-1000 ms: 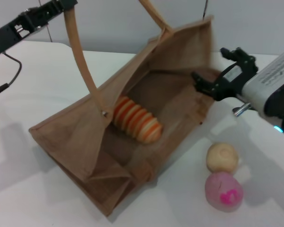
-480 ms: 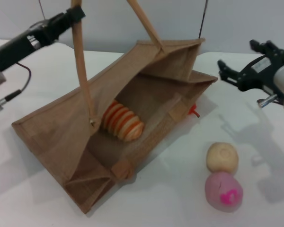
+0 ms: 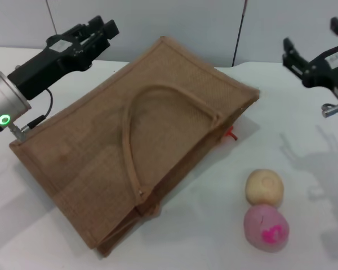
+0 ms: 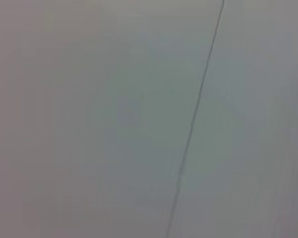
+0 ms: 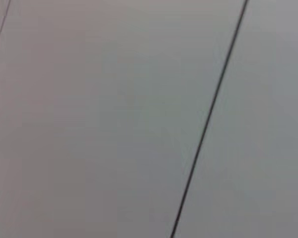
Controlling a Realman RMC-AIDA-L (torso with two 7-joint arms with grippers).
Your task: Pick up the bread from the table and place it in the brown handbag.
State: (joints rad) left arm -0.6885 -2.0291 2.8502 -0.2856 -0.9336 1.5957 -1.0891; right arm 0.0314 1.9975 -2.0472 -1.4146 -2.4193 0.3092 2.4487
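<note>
The brown handbag (image 3: 90, 152) lies collapsed flat on the white table (image 3: 203, 242), with one loop handle (image 3: 130, 146) resting on its upper side. The bread is hidden; no striped loaf shows anywhere. My left gripper (image 3: 104, 29) hovers above the bag's far left corner, apart from the handle and holding nothing. My right gripper (image 3: 312, 42) is open and empty, raised at the far right, well clear of the bag. Both wrist views show only a plain grey wall with a thin dark line.
A round beige bun (image 3: 264, 187) and a pink ball (image 3: 266, 226) sit close together on the table to the right of the bag. A small red thing (image 3: 231, 135) pokes out by the bag's right edge.
The bag was held open by its handle with the striped loaf lying inside. Now the handle is let go, the bag has fallen flat over the loaf, and the right gripper has drawn back.
</note>
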